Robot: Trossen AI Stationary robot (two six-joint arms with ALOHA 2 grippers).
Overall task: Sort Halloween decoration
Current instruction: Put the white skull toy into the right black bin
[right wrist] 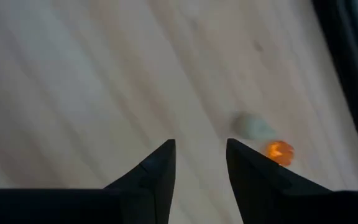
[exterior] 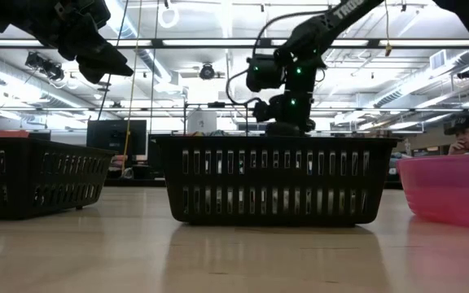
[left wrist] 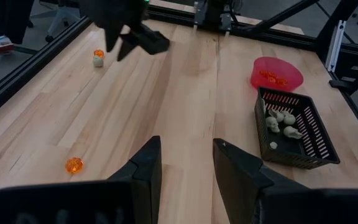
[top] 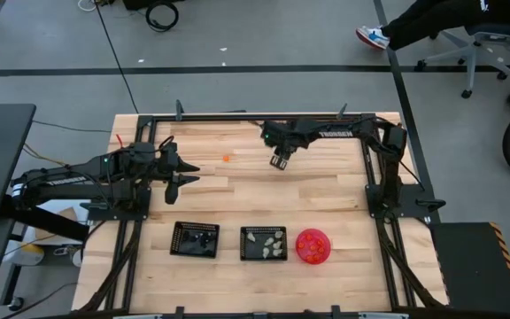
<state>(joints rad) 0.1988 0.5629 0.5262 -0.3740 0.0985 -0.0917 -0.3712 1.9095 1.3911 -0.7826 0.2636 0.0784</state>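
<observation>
My right gripper [right wrist: 201, 152] hangs open over the table's far middle [top: 280, 159], fingers slanting down, nothing between them. Just past its fingertips a pale trinket [right wrist: 252, 126] and an orange trinket [right wrist: 279, 151] lie side by side on the wood; the left wrist view shows the same pair [left wrist: 97, 57] beside that gripper [left wrist: 138, 40]. Another orange trinket [top: 226, 159] lies alone on the wood, between the two grippers [left wrist: 73, 165]. My left gripper [left wrist: 188, 162] waits open above the table's left side [top: 184, 173], holding nothing.
Along the near edge stand a black mesh tray [top: 195, 239] with dark trinkets, a second tray [top: 264, 243] with pale trinkets, and a pink bowl [top: 313, 245] with orange ones. A black frame [top: 372, 159] borders the table. Bare wood lies between the grippers and the trays.
</observation>
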